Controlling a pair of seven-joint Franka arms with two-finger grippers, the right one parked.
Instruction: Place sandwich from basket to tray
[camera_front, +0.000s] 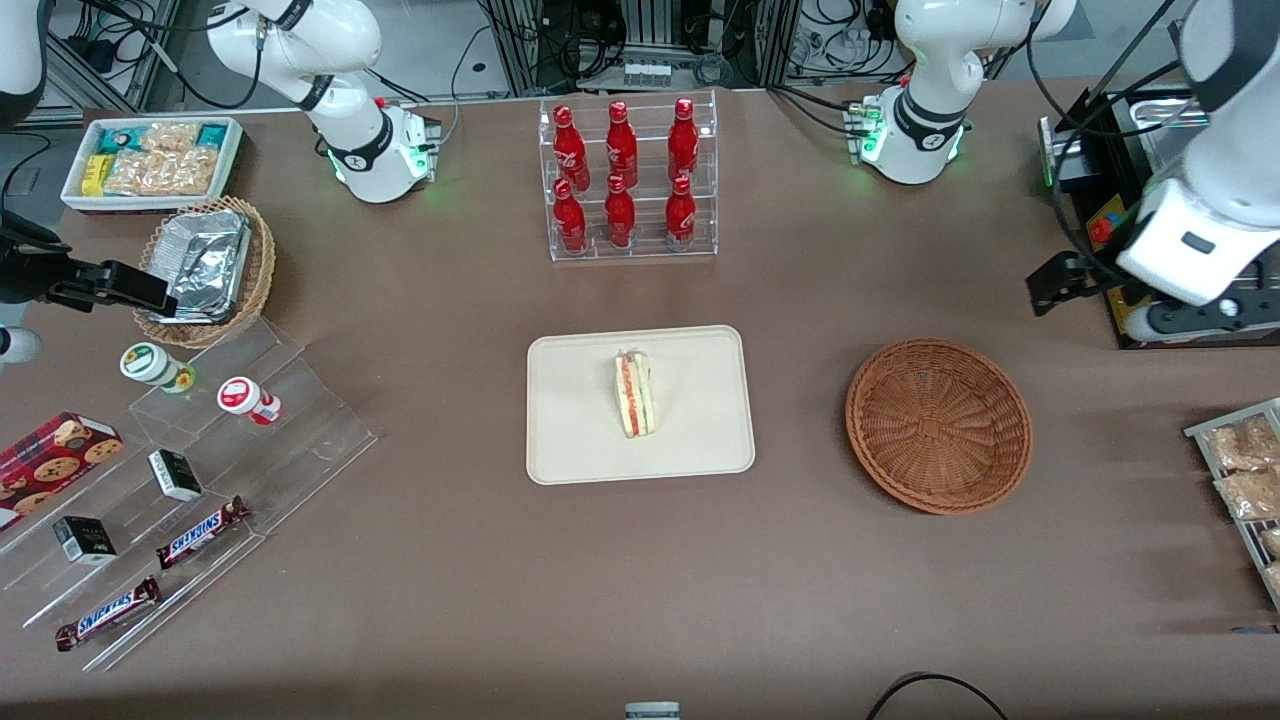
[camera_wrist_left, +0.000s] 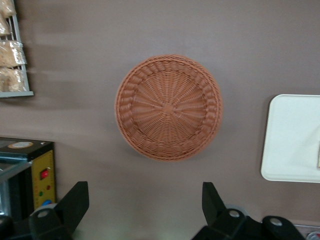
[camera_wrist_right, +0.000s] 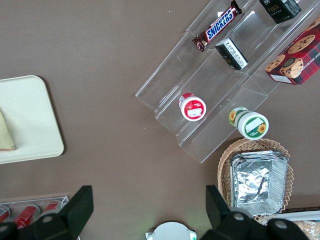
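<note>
The sandwich (camera_front: 636, 393), a pale wedge with a red and green edge, lies on the cream tray (camera_front: 570, 420) at mid-table. The round reddish-brown basket (camera_front: 938, 425) sits beside the tray toward the working arm's end, and nothing is inside it. My gripper (camera_front: 1048, 288) hangs above the table, farther from the front camera than the basket and off toward the working arm's end. In the left wrist view it is open (camera_wrist_left: 145, 205) with only bare table between its fingers, and the empty basket (camera_wrist_left: 169, 107) and a corner of the tray (camera_wrist_left: 292, 140) show.
A clear rack of red bottles (camera_front: 628, 180) stands farther from the front camera than the tray. A black appliance (camera_front: 1150, 200) and a rack of snack packets (camera_front: 1245, 470) sit at the working arm's end. Acrylic steps with snacks (camera_front: 180, 480) and a foil-filled tan basket (camera_front: 205, 265) sit at the parked arm's end.
</note>
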